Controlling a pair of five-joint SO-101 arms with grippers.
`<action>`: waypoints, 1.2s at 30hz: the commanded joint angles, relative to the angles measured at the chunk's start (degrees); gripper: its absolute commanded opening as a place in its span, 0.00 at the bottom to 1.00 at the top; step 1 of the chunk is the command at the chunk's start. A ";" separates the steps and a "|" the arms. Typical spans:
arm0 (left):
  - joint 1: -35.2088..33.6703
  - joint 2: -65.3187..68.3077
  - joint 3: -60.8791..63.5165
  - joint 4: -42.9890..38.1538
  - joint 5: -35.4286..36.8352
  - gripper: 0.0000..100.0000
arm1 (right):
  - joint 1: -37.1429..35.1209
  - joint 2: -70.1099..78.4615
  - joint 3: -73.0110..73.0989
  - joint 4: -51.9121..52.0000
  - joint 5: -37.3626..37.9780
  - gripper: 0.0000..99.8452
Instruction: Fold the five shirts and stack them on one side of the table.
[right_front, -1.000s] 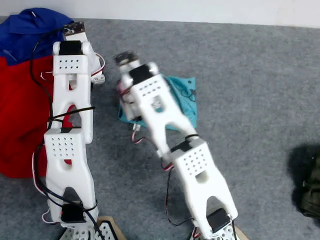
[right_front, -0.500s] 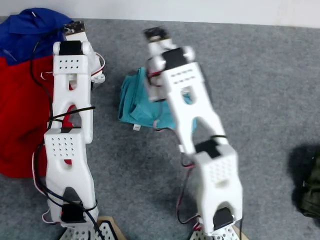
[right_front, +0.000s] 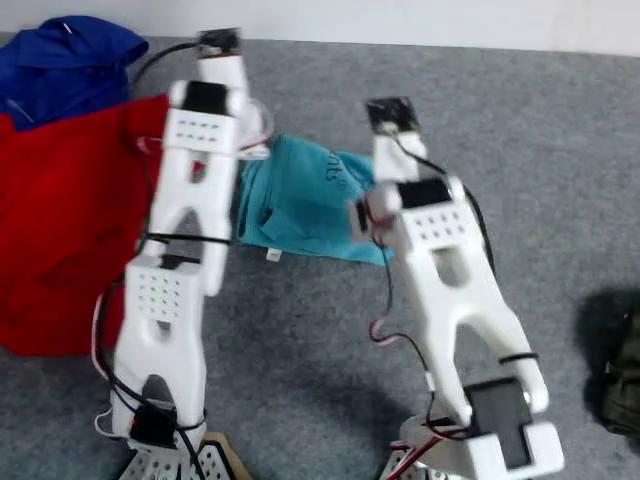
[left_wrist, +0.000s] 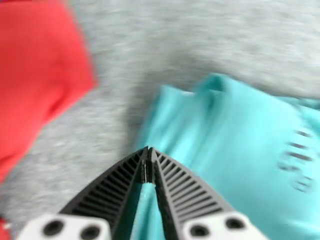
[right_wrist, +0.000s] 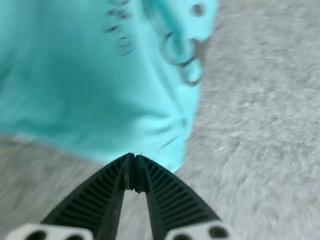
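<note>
The left arm (right_front: 185, 200) stretches far forward over the grey felt-like table surface (right_front: 530, 150), its upper link angled toward the middle. The right arm (right_front: 455, 270) leans forward and inward from its base, so the two wrists flank the crumpled teal cotton shirt (right_front: 300, 200).

The left gripper (left_wrist: 146, 157) has its ribbed black fingers (left_wrist: 175, 185) pressed together at the tips. The tips sit right at one edge of the teal shirt, with teal cloth visible in the narrow gap lower down between the fingers — whether any fabric is actually caught cannot be told. A large red fabric garment (right_front: 70, 220) lies spread out beside this gripper, on the side away from the teal shirt, with grey surface between the two.

The right gripper (right_wrist: 132, 167) is likewise closed tip to tip, and its point meets the hem of the teal shirt near a corner — a grip on the cloth is not clear. The shirt spreads ahead of the fingers, printed side up.

A rumpled blue garment (right_front: 60, 60) lies beyond the red one.
</note>
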 joint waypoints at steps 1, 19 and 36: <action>4.00 -0.48 -3.47 -0.79 0.09 0.01 | 4.26 -3.12 5.76 -13.14 -6.07 0.01; 11.38 1.19 0.57 8.09 0.00 0.01 | 6.11 16.84 -6.37 -13.76 -7.91 0.01; 3.47 6.20 6.11 10.99 0.44 0.01 | 6.20 16.92 -6.73 -12.09 -8.00 0.01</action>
